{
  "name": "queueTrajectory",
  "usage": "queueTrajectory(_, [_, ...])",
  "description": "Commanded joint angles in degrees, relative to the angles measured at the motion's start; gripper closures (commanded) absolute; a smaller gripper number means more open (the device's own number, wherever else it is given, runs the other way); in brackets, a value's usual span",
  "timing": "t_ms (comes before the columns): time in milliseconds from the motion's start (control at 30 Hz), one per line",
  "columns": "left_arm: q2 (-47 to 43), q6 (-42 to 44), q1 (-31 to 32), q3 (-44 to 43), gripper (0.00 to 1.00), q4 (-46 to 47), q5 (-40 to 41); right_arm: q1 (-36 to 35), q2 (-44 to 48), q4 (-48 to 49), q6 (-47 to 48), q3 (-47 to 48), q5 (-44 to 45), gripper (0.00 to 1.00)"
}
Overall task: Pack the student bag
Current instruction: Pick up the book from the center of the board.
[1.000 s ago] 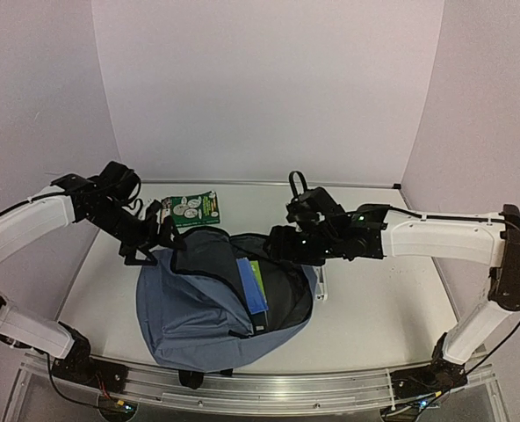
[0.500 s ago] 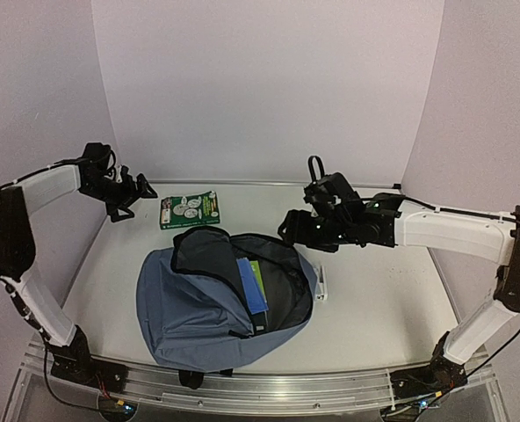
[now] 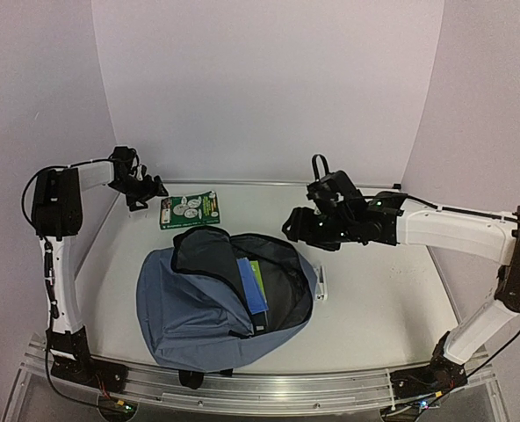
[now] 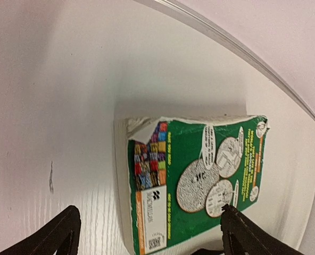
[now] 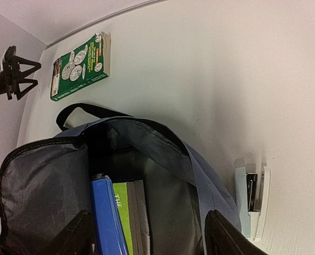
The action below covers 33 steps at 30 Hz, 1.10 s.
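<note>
Your left gripper [image 4: 147,236] hung over the green book [image 4: 195,180] at the far left of the table [image 3: 374,299], jaws apart and empty. One fingertip sat over the cover rather than clear of its edge, so you probably needed to centre first, bracket the narrow side, then descend before closing. The student bag [image 3: 190,308] lay near the middle, mouth open, with a blue folder [image 3: 251,286] inside. Your right gripper [image 5: 147,239] hovered above its far rim, jaws apart, holding nothing; pinning that rim would likely ease the drop. The stapler [image 5: 251,199] lay just beside the bag.
</note>
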State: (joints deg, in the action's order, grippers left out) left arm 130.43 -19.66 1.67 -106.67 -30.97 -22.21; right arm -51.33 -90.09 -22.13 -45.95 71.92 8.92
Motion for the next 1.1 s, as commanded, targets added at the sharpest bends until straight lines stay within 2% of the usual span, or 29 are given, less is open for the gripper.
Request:
queueTrajectory(0, [5.7,3.8,0.1,-8.1,0.09,0.3,-0.5,0.2,-1.8,-0.2,-1.3,2.5,-0.7,0.37])
queueTrajectory(300, [12.7,5.4,0.3,-16.8,0.08,-0.9,-4.1,0.2,-1.8,-0.1,-2.4,2.2,-1.2,0.41])
queueTrajectory(533, [15.6,8.2,0.7,-19.5,0.14,-1.8,-5.9,0.2,-1.3,-0.1,-2.7,1.7,-1.5,0.42])
queueTrajectory(600, [16.1,8.5,0.9,-19.9,0.19,-1.7,-7.1,0.2,-1.1,-0.1,-2.8,1.5,-1.6,0.43])
queueTrajectory(767, [16.5,9.6,2.0,-19.7,0.38,-1.8,-8.0,0.2,-0.7,0.0,-3.0,0.9,-1.7,0.44])
queueTrajectory(967, [15.0,9.2,3.9,-16.9,0.65,-1.2,-2.0,0.2,0.3,0.1,-3.0,0.0,-1.4,0.45])
queueTrajectory(1067, [14.0,9.3,5.2,-14.9,0.74,-0.4,-0.2,0.2,0.7,0.1,-3.1,-0.3,-1.2,0.45])
